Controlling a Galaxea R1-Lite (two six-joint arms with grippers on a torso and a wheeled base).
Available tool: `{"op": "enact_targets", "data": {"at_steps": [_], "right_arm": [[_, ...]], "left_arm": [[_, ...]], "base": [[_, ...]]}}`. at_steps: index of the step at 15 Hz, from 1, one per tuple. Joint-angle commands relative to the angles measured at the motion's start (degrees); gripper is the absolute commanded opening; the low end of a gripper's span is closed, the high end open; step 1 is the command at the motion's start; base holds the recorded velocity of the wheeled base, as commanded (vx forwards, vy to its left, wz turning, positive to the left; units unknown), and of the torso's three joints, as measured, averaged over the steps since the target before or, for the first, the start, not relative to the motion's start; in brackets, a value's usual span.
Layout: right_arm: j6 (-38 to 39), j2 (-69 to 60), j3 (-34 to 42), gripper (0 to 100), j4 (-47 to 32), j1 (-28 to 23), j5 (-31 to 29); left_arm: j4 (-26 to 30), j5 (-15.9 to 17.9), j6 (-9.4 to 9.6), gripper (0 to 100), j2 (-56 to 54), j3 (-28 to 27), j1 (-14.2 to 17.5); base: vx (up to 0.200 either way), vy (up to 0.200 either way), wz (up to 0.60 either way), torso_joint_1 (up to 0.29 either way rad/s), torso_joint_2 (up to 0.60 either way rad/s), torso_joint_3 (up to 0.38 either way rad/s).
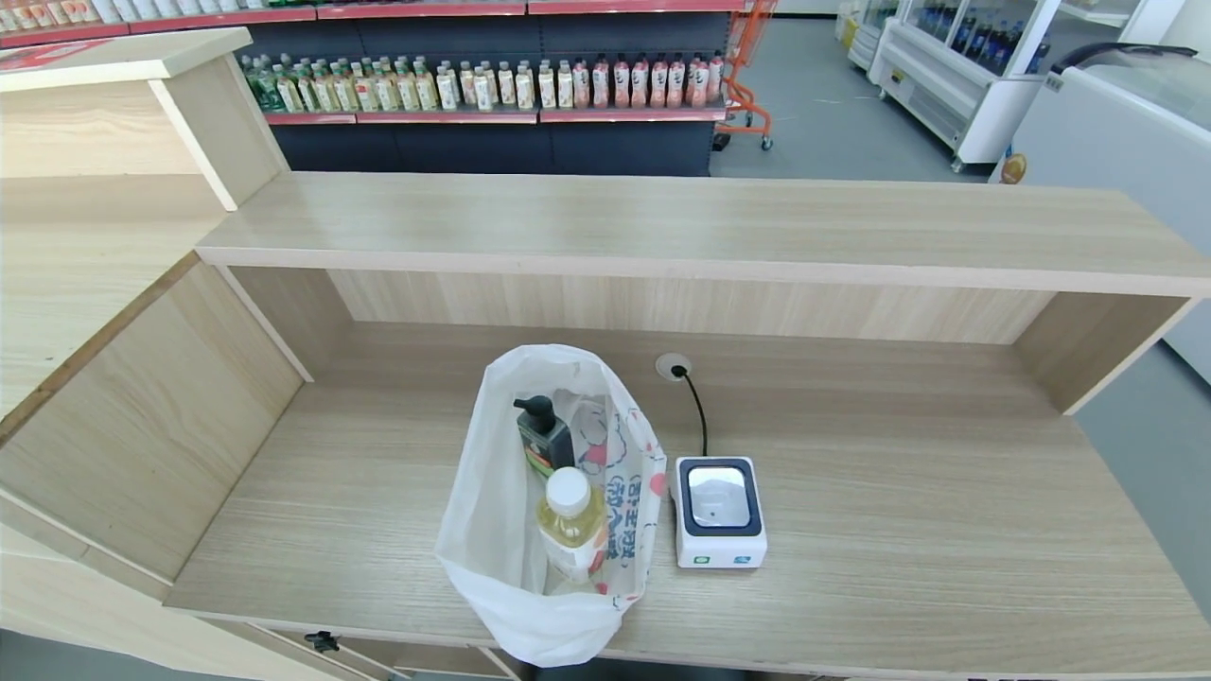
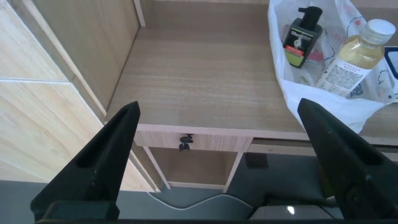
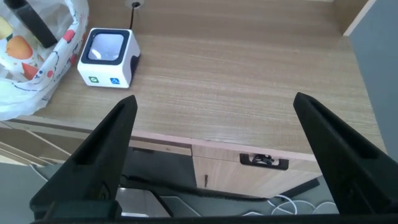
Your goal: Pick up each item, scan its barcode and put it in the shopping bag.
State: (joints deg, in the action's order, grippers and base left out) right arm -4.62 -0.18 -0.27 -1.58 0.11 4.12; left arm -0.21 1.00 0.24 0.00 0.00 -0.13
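Shopping bag (image 1: pixel 473 530) stands apart from left pincer (image 2: pixel 217 111) and right pincer (image 3: pixel 216 104), both wide, empty.

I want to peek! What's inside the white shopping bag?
Inside the shopping bag are a dark pump bottle and a yellow drink bottle with a white cap. The bag's walls and the bottles cover its bottom, so anything lying lower down can't be seen.
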Motion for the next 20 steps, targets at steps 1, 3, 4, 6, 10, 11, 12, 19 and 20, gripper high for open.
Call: {"op": "enact_targets", "data": {"at_steps": [1, 3, 4, 6, 10, 11, 12, 19, 20], "right_arm": [[0.0, 0.2, 0.0, 100, 0.0, 0.0, 0.0], [0.0, 0.2, 0.0, 100, 0.0, 0.0, 0.0], [0.2, 0.2, 0.0, 100, 0.0, 0.0, 0.0], [0.7, 0.2, 0.0, 100, 0.0, 0.0, 0.0], [1.3, 0.2, 0.0, 100, 0.1, 0.0, -0.1], [1.4, 0.2, 0.0, 100, 0.0, 0.0, -0.1], [1.3, 0.2, 0.0, 100, 0.0, 0.0, -0.1], [1.3, 0.2, 0.0, 100, 0.0, 0.0, -0.1], [1.3, 0.2, 0.0, 100, 0.0, 0.0, -0.1]], "left_arm": [[0.0, 0.0, 0.02, 100, 0.1, 0.0, 0.0], [0.0, 0.0, -0.16, 100, 0.1, 0.0, 0.0], [0.0, 0.0, -0.16, 100, 0.1, 0.0, 0.0], [0.0, 0.0, -0.16, 100, 0.1, 0.0, 0.0], [0.0, 0.0, -0.24, 100, 0.1, 0.0, 0.0], [0.0, 0.0, -0.24, 100, 0.1, 0.0, 0.0], [0.0, 0.0, -0.24, 100, 0.1, 0.0, 0.0], [0.0, 0.0, -0.24, 100, 0.1, 0.0, 0.0], [0.0, 0.0, -0.24, 100, 0.1, 0.0, 0.0]], "base": [[0.000, 0.000, 0.00, 0.000, 0.00, 0.000], [0.000, 0.000, 0.00, 0.000, 0.00, 0.000], [0.000, 0.000, 0.00, 0.000, 0.00, 0.000], [0.000, 0.000, 0.00, 0.000, 0.00, 0.000], [0.000, -0.150, 0.00, 0.003, 0.00, 0.001], [0.000, 0.000, 0.00, 0.000, 0.00, 0.000], [0.000, 0.000, 0.00, 0.000, 0.00, 0.000], [0.000, 0.000, 0.00, 0.000, 0.00, 0.000], [0.000, 0.000, 0.00, 0.000, 0.00, 0.000]]}}
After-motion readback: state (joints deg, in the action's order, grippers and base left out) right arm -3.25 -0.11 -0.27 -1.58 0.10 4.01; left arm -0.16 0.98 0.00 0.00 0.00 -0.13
